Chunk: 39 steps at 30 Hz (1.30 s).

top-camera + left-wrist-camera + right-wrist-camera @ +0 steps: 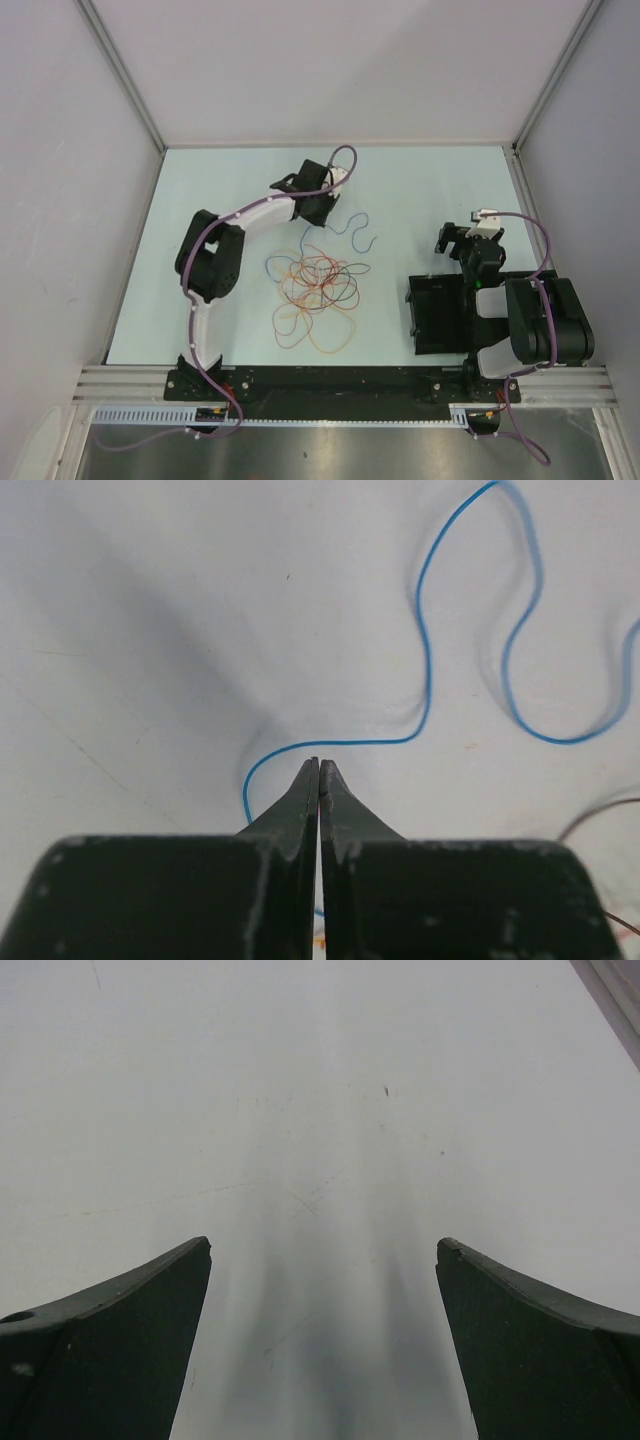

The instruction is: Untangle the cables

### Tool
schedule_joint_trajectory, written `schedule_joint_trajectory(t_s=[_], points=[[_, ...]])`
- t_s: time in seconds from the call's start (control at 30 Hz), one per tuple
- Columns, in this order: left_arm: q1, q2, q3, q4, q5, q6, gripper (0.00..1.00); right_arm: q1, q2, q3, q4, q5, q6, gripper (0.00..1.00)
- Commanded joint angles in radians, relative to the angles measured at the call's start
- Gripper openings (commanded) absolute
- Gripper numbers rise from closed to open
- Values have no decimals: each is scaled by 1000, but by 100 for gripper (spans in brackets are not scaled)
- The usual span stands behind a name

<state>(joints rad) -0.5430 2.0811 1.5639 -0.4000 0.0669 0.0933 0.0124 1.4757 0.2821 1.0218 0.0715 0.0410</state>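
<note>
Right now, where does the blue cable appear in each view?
Top external: the blue cable lies at centre, just right of the left pincer.
Left wrist: it curves from the pincer tips to the upper right.
Right wrist: not in it.
Shared landmark: the shut left pincer.

orange, red and tan cables [316,290] lie tangled mid-table; a blue cable [352,232] snakes just beyond.

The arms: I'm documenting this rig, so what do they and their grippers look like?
Both the left arm and right arm have white links and bulky black joints, each with a thick purple cable running along it. The left gripper and right gripper have matte black fingers tapering to wedge-shaped tips, slightly scuffed.
</note>
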Motion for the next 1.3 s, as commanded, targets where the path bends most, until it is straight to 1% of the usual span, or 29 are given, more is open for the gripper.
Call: schedule_joint_trajectory(t_s=[0.0,0.07,0.1,0.13,0.17,0.2,0.23,0.27,0.3,0.33,0.37,0.4,0.43,0.5,0.53,0.57,0.6,0.63,0.67,0.7,0.73,0.8,0.87,0.97,1.07,1.1,1.13,1.17,1.27], points=[[-25,-222,33,0,47,-46,0,7,3,-1,35,45,-1,100],[-31,-275,38,-22,21,-52,0,32,-17,-6,47,149,3,100],[-35,-291,36,-26,20,-61,0,62,-37,-6,20,204,3,100],[-37,-306,38,-34,14,-67,0,93,-69,29,-33,306,-12,100],[-40,-329,50,-66,-11,-76,0,116,-115,61,-114,333,-30,100],[-40,-338,62,-88,-25,-87,2,136,-191,109,-287,341,-61,100],[-41,-348,73,-112,-39,-114,12,177,-234,187,-364,346,-55,100],[-43,-358,93,-159,-64,-130,15,187,-268,233,-432,311,-46,100],[-43,-389,99,-183,-103,-165,17,187,-335,270,-554,244,64,100],[-41,-409,97,-198,-122,-182,23,164,-362,302,-601,14,100,100],[-43,-433,72,-215,-148,-197,27,147,-382,357,-638,-133,121,100],[-41,-494,52,-215,-166,-228,32,133,-412,367,-679,-242,146,100],[-41,-525,27,-215,-183,-242,49,132,-413,365,-657,-331,225,100],[-43,-597,-40,-238,-217,-268,68,130,-381,387,-611,-358,328,100],[-41,-613,-54,-258,-226,-276,87,126,-309,413,-624,-451,350,100],[-41,-624,-65,-316,-240,-283,93,132,-270,445,-656,-467,350,100],[-41,-633,-70,-348,-266,-300,97,144,-234,536,-755,-478,341,100],[-43,-668,-80,-370,-283,-306,100,159,-153,573,-797,-492,326,100],[-43,-690,-117,-390,-294,-313,100,199,-119,613,-862,-490,300,98],[-43,-716,-143,-389,-338,-319,100,214,-82,668,-879,-489,283,95],[-43,-760,-171,-382,-367,-328,100,234,-51,695,-890,-492,272,89],[-43,-802,-249,-363,-400,-352,100,287,40,744,-934,-480,244,88],[-43,-857,-338,-305,-378,-324,100,317,139,844,-1006,-469,203,85],[-43,-892,-424,-246,-420,-310,100,373,257,965,-1090,-447,148,79],[-41,-885,-471,-218,-453,-308,100,425,340,1061,-1155,-427,86,74],[-43,-865,-472,-227,-467,-307,100,434,397,1083,-1172,-433,59,72],[-43,-853,-464,-264,-490,-303,100,457,419,1109,-1190,-429,48,70],[-43,-840,-455,-275,-563,-308,100,466,443,1146,-1213,-426,36,68],[-41,-816,-461,-292,-611,-313,100,495,521,1213,-1246,-403,-7,65]])
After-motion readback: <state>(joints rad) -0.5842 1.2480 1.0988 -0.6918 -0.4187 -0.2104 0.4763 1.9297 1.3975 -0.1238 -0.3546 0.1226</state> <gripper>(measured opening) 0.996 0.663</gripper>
